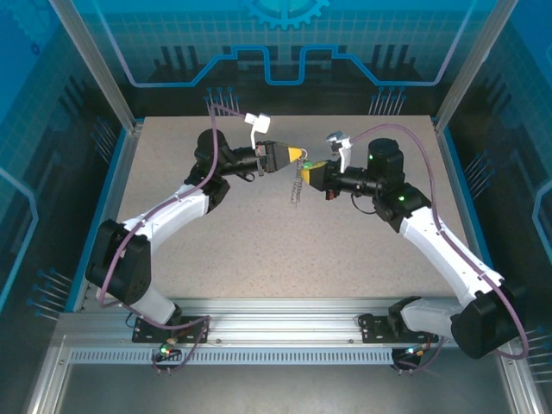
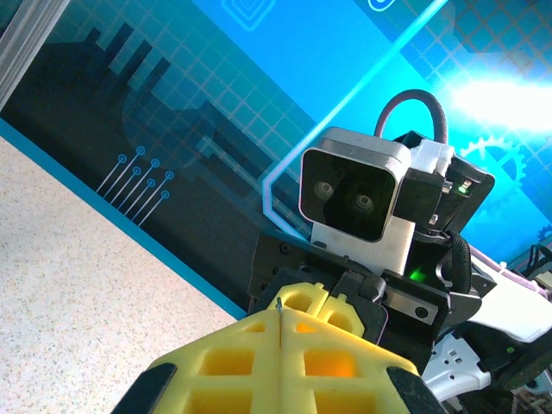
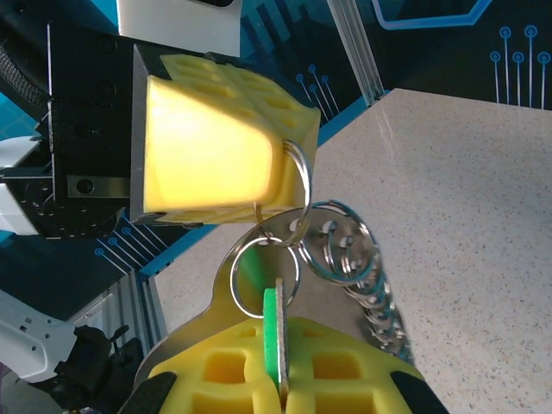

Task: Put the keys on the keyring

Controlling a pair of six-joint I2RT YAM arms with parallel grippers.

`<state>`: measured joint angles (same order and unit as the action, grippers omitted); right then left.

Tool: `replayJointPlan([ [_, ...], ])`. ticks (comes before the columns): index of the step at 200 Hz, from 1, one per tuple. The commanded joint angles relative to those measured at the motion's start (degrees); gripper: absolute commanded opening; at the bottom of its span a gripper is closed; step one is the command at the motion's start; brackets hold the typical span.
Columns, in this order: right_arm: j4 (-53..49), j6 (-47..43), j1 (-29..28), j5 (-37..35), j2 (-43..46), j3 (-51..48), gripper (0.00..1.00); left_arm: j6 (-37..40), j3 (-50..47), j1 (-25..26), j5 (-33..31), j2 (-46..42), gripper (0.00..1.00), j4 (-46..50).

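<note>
One green key [image 3: 273,332] sits clamped in the right gripper [image 3: 280,373], just below the left gripper [image 1: 294,155]. The left gripper is clenched on one keyring [image 3: 303,178], and one silvery chain [image 3: 375,297] hangs just beside it.

The table [image 1: 259,250] is a flat, pale, speckled surface.

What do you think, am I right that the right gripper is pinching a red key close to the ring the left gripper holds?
No: the key the right gripper pinches is green, not red, as the right wrist view shows.
</note>
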<state>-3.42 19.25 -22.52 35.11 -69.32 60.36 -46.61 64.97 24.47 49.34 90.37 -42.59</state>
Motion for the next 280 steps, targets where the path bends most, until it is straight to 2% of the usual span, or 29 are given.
replayJointPlan([
  [1, -3.5, -1.9, 1.2, 1.9, 1.0, 1.4, 0.0, 0.6, -0.6, 0.1, 0.1, -2.0, 0.0, -3.2],
  [119, -9.5, -5.4, 3.4, 6.7, 0.0, 5.7, 0.0, 1.3, -0.5, 0.3, 0.7, -2.6, 0.0, -2.5],
  [201, -17.6, -10.7, 0.2, 6.2, -4.7, 12.2, 0.0, 2.6, 0.7, 1.8, 0.9, -2.3, 0.0, -0.7],
  [280, -21.5, -12.8, 5.3, 7.9, -3.4, 12.2, 0.0, 4.2, 0.6, 1.9, 1.1, -3.0, 0.0, 1.1],
])
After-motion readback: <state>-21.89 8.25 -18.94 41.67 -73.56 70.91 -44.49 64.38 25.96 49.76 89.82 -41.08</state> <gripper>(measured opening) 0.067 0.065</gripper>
